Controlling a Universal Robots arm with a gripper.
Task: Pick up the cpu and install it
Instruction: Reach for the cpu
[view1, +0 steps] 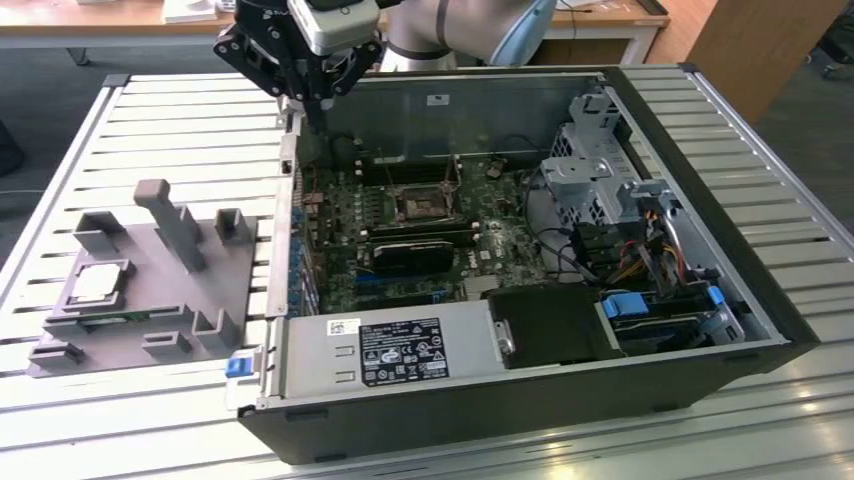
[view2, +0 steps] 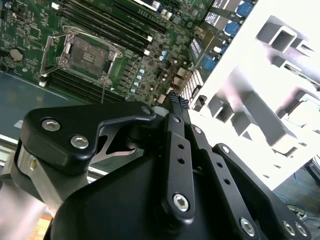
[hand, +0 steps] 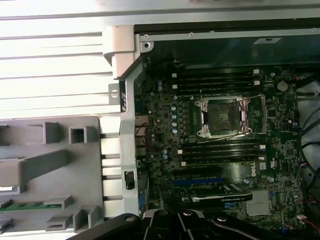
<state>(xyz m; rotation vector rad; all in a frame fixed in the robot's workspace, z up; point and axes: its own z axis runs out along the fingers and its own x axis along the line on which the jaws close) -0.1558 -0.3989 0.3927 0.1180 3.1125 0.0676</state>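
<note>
While the gripper hangs pinched together, empty, in the exterior view's upper left, the cpu at lower left looks light, stiff, fragile, best taken by its edges.

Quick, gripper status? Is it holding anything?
Gripper: closed, holding nothing; the cpu lies on the grey fixture.
</note>
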